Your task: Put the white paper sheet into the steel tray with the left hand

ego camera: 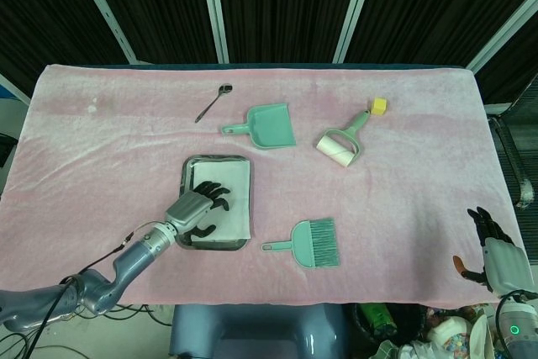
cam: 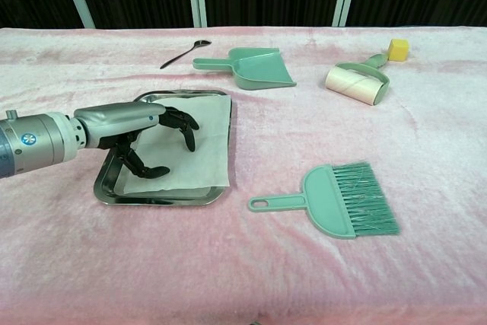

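Note:
The white paper sheet (ego camera: 235,203) (cam: 199,142) lies inside the steel tray (ego camera: 189,172) (cam: 108,185) left of the table's centre, its right edge over the tray's right rim. My left hand (ego camera: 195,208) (cam: 144,135) touches the sheet in the near left part of the tray with fingers spread and curved, holding nothing. At the table's near right corner my right hand (ego camera: 494,251) rests off the cloth, fingers apart and empty; the chest view does not show it.
A green brush (ego camera: 313,243) (cam: 335,202) lies right of the tray. Behind the tray are a green dustpan (ego camera: 267,125) (cam: 255,66), a spoon (ego camera: 213,102) (cam: 183,53), a lint roller (ego camera: 340,142) (cam: 356,81) and a yellow block (ego camera: 379,106) (cam: 398,49).

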Controlling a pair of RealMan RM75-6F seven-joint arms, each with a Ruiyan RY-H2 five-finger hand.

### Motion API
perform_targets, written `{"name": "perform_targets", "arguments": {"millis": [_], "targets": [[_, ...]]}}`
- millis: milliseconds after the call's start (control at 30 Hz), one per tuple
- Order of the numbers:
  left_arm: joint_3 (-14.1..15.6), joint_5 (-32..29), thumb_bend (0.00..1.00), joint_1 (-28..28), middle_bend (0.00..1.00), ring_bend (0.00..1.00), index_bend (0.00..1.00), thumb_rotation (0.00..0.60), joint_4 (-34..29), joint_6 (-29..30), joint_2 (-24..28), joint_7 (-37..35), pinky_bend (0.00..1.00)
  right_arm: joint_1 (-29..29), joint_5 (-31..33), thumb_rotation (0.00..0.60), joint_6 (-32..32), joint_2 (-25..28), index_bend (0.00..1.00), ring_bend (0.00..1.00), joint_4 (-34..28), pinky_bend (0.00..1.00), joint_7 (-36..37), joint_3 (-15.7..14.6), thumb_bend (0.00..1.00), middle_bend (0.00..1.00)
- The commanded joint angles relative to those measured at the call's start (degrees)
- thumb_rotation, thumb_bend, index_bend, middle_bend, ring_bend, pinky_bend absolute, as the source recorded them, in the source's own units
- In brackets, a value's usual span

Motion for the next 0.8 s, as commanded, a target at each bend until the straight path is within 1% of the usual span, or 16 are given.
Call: {"name": "perform_targets", "arguments": {"millis": [33, 233, 600, 800], "targets": [[0.7, 1.0, 0.38, -0.1, 0.11, 0.0, 0.3, 0.6, 0.1, -0.1, 0.3, 0.2, 0.0, 0.0, 0.0, 0.6, 0.0, 0.0, 0.04, 0.1, 0.0, 0.21, 0.0, 0.0, 0.27, 0.01], [1.3, 2.2, 0.38, 0.1, 0.11, 0.0, 0.3, 0.6, 1.1, 1.0, 0.1, 1.1, 0.0, 0.0, 0.0, 0.6, 0.0, 0.0, 0.04, 0.1, -0.1, 0.21, 0.1, 0.0, 0.27, 0.01], [1.9, 2.3, 0.38, 0.0, 0.11, 0.0, 0.3, 0.6, 1.4, -0.1, 0.2, 0.3, 0.0, 0.0, 0.1, 0.6, -0.1, 0.1, 0.04, 0.1, -0.1, 0.21, 0.2, 0.0, 0.27, 0.01], [1.9, 2.1, 0.38, 0.0, 0.11, 0.0, 0.3, 0.6, 1.5, -0.1, 0.4, 1.4, 0.0, 0.0, 0.1, 0.6, -0.1, 0.1, 0.04, 0.1, -0.1, 0.21, 0.2, 0.0, 0.27, 0.01]]}}
